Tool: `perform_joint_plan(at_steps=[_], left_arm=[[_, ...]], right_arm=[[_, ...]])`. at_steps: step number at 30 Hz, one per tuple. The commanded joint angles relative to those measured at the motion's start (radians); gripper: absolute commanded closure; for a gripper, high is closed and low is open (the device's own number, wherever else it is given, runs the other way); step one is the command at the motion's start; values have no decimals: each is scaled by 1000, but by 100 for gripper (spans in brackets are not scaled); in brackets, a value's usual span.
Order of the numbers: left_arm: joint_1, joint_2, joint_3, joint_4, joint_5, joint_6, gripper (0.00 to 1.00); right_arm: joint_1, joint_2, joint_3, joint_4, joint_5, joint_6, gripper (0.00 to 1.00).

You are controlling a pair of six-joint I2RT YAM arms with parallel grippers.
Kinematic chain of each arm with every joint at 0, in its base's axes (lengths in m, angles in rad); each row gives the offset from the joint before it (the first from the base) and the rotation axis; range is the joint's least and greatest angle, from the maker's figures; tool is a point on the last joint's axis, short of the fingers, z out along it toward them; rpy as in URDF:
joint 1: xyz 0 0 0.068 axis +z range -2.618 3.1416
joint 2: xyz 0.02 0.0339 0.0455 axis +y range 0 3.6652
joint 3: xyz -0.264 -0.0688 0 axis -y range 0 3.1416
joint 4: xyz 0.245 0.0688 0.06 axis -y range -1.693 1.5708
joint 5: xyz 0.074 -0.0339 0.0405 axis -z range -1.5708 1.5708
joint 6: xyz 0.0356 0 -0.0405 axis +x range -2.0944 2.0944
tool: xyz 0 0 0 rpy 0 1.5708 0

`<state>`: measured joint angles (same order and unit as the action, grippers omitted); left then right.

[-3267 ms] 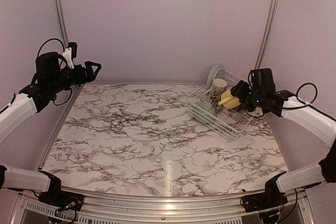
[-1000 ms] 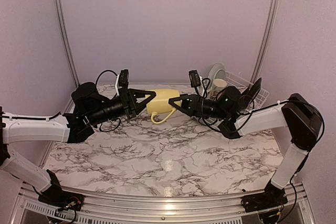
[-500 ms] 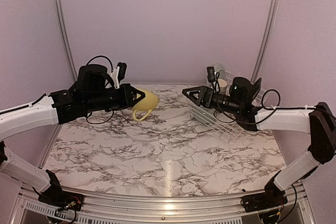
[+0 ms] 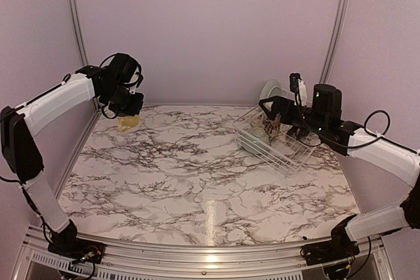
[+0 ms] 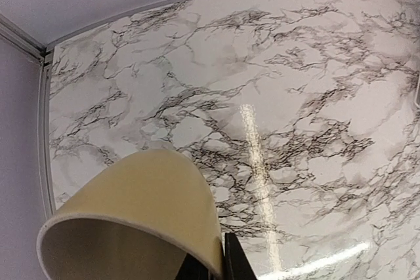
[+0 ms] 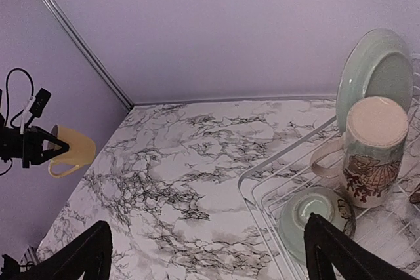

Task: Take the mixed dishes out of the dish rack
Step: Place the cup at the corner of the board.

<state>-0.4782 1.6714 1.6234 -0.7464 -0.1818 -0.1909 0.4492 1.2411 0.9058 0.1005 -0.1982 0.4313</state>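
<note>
Both arms rise from bases at the near edge of a marble table (image 4: 197, 181).

The left arm climbs along the left wall, bends at a high elbow, and sends its white forearm inward and toward the far left corner, with the wrist tipped downward. The left gripper (image 4: 128, 113) is closed tight on the wall of the yellow mug (image 4: 128, 123). It holds the mug near the far left corner of the table. In the right wrist view the mug (image 6: 72, 149) hangs clear of the surface, lying on its side with its handle drooping below. In the left wrist view its open mouth (image 5: 125, 240) fills the lower left, with one dark fingertip (image 5: 231, 261) pressed against the rim.

The right arm bends out past the right edge, and its forearm runs inward toward the far right. The right gripper (image 4: 270, 105) hovers spread wide and empty above the dish rack (image 4: 292, 155). Its two black fingers (image 6: 85, 257) stand far apart at the bottom of its own camera's view.

The white wire rack sits at the far right of the table. Inside it, the pale-green bowl (image 6: 315, 218) leans nearest. Behind the bowl, the cream printed mug (image 6: 371, 155) stands upside down. The pale-green plate (image 6: 377, 73) stands on edge at the back.
</note>
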Motion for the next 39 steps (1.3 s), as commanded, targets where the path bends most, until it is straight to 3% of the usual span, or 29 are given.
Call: perform_joint_plan(at_steps=[1, 11, 29, 34, 39], left_arm=[[67, 115, 129, -206, -119, 148, 100], [217, 305, 184, -194, -122, 148, 100], [334, 369, 106, -119, 26, 110, 100], [342, 382, 93, -112, 37, 107, 96], [343, 384, 87, -109, 31, 107, 84]], right_arm=[[-21, -33, 9, -52, -12, -48, 1], [-21, -37, 55, -159, 22, -95, 2], [-21, 55, 83, -153, 19, -81, 1], [-22, 55, 83, -151, 20, -86, 2], [-22, 54, 73, -144, 17, -80, 1]])
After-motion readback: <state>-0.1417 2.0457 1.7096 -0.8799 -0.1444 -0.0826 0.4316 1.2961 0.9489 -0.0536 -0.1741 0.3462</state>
